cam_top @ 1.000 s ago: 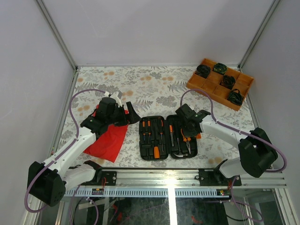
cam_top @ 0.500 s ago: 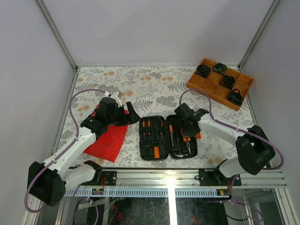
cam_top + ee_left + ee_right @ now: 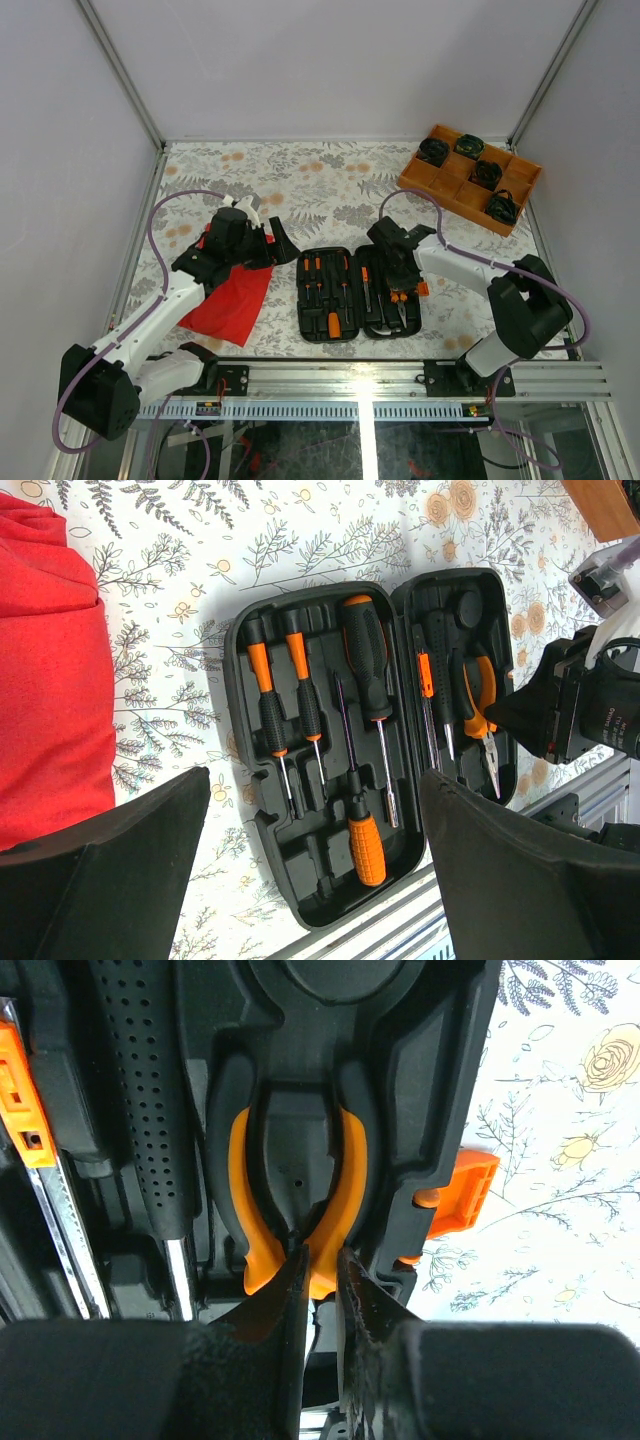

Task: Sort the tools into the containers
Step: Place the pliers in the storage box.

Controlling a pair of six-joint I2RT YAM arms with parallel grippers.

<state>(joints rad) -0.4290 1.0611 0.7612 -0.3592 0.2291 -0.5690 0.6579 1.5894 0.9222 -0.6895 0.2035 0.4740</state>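
Open tool case point(image 3: 310, 875): red cloth point(image 3: 230, 300) left, orange tray point(image 3: 445, 175) beyond.
Right hand point(image 3: 320, 1260) pinches its pliers point(image 3: 240, 1210) (left hand point(image 3: 315, 780) agape, empty).

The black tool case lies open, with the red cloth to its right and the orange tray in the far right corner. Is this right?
Not quite. The red cloth lies to the left of the open tool case, not its right, as the top view shows. The rest holds.

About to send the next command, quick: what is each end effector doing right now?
Left end effector: open, holding nothing.
Right end effector: nearly shut, apparently pinching the orange-handled pliers lying in the tool case.
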